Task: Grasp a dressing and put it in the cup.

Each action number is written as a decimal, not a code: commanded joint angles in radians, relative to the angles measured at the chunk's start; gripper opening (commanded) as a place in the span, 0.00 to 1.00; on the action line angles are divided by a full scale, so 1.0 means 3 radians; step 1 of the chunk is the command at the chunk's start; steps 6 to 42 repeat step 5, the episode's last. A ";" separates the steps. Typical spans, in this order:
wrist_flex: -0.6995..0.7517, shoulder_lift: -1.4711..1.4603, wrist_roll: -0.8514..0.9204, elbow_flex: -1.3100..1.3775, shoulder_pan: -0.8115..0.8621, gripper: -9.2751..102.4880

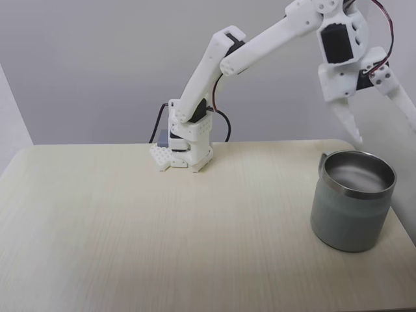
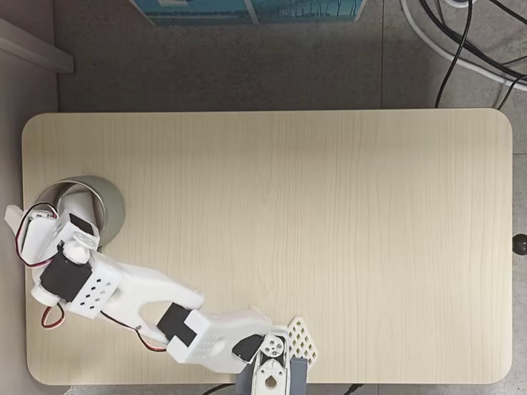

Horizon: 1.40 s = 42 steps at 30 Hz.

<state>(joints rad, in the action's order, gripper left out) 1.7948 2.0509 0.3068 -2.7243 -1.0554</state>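
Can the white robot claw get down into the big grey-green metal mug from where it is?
Probably yes. The white gripper hangs open right above the grey-green mug, and the mug's mouth faces up with nothing covering it.

- Both fixed views are bright, with soft, even light.
- Shadows on the table [image 1: 162,240] are very faint.
- The shiny inside of the cup [image 1: 353,203] shows a pale, blurry glare.
- Edges look straight and sharp.
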 commanded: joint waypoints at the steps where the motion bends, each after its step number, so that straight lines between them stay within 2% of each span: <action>1: 0.0128 -0.0194 -0.0020 -0.0138 -0.0020 0.33; 42: 0.0128 -0.0194 0.0000 -0.0128 0.0010 0.33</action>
